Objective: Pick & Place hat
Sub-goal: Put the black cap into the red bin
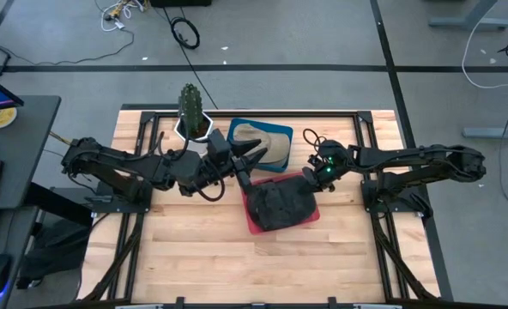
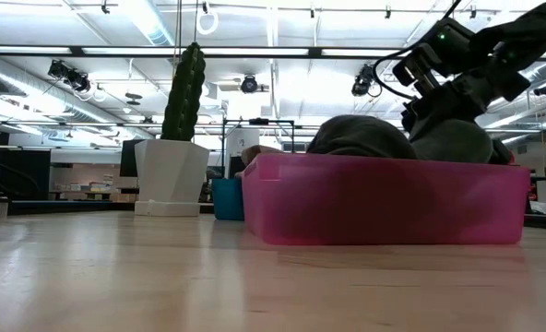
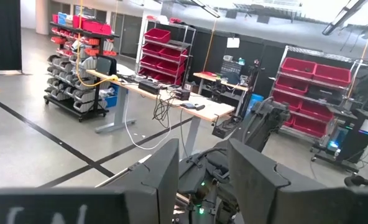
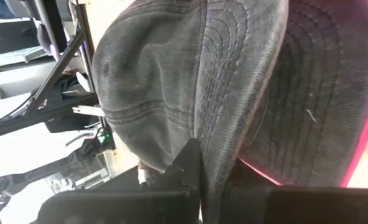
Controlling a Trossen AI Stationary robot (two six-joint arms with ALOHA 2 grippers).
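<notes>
Two dark grey hats are in the pink bin point(image 1: 256, 225) near the tabletop point(image 1: 194, 257) centre, filling most of the bin and bulging above its rim in the low view point(image 2: 361, 138). Right claw point(image 1: 314, 176) is at the bin's far right corner, fingers pinched together on one hat's brim; right wrist view shows the stitched brim point(image 4: 234, 93) clamped between the dark fingers point(image 4: 187, 165), with the pink bin wall point(image 4: 364, 143) behind. Right arm comes in from the right side, a green light lit on its wrist. Left claw point(image 1: 252, 159) hangs just behind the bin's left side, pointing right, fingers partly apart with nothing between them; left wrist view looks past those fingers point(image 3: 165, 171) into the room. Blue tray point(image 1: 237, 133) just behind the bin holds a tan hat point(image 1: 267, 142). Cactus point(image 1: 190, 103) stands upright in a white pot point(image 1: 194, 129) left of the blue tray, near the tabletop's back edge.
</notes>
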